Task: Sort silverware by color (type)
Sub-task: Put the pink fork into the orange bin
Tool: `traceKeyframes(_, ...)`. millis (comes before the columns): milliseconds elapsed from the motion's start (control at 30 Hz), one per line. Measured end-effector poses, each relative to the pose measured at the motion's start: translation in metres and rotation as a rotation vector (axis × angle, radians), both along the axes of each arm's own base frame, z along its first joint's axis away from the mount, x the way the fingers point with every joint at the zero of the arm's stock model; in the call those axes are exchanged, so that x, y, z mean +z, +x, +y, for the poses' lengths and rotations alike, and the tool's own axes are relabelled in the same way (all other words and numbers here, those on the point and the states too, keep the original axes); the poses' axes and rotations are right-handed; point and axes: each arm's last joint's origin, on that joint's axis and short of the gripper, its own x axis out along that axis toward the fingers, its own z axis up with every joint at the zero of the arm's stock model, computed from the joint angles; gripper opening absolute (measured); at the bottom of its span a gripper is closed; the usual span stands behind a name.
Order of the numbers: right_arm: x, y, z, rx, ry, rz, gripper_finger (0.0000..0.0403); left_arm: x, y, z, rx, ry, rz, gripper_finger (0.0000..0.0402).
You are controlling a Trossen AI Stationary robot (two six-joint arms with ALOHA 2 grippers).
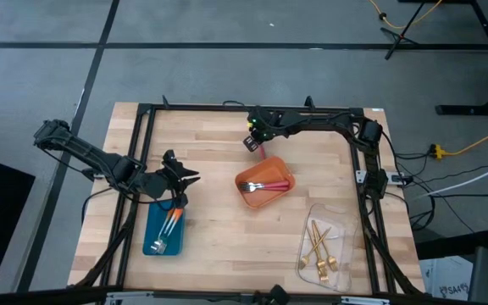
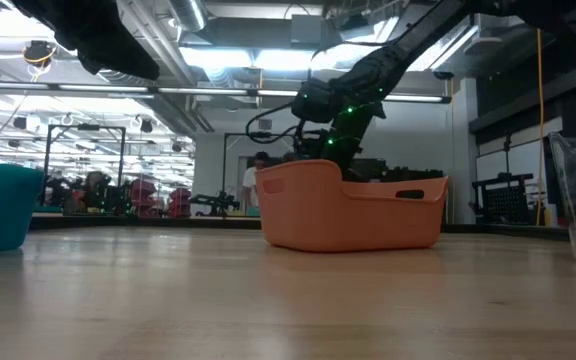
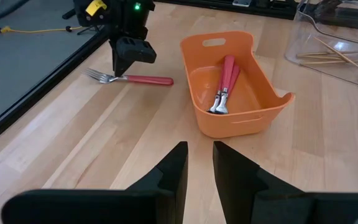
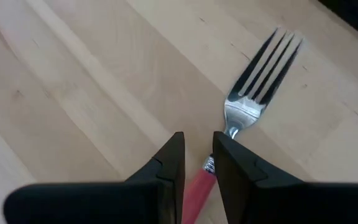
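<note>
Now a pink-handled fork (image 4: 253, 99) lies flat on the worktop (image 1: 219, 246) beside the orange tray (image 3: 263, 118); the right gripper (image 4: 197, 163) is down over its handle, fingers narrow astride it. The left gripper (image 3: 199, 163), fingers narrow and empty, hovers over bare table near the blue tray (image 1: 155, 241).

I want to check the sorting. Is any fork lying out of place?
Yes. One pink-red handled fork lies on the bare table, beside the orange tray that holds its like. The right claw is at its handle.
</note>
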Motion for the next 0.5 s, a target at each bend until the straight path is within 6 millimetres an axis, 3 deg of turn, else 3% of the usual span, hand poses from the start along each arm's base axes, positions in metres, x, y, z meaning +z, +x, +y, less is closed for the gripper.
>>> traceKeyframes(500,-0.011,-0.003,0.0,-0.069,0.023,0.059,0.0072,0.0,0.0,0.0,0.0,0.0,0.0,0.007)
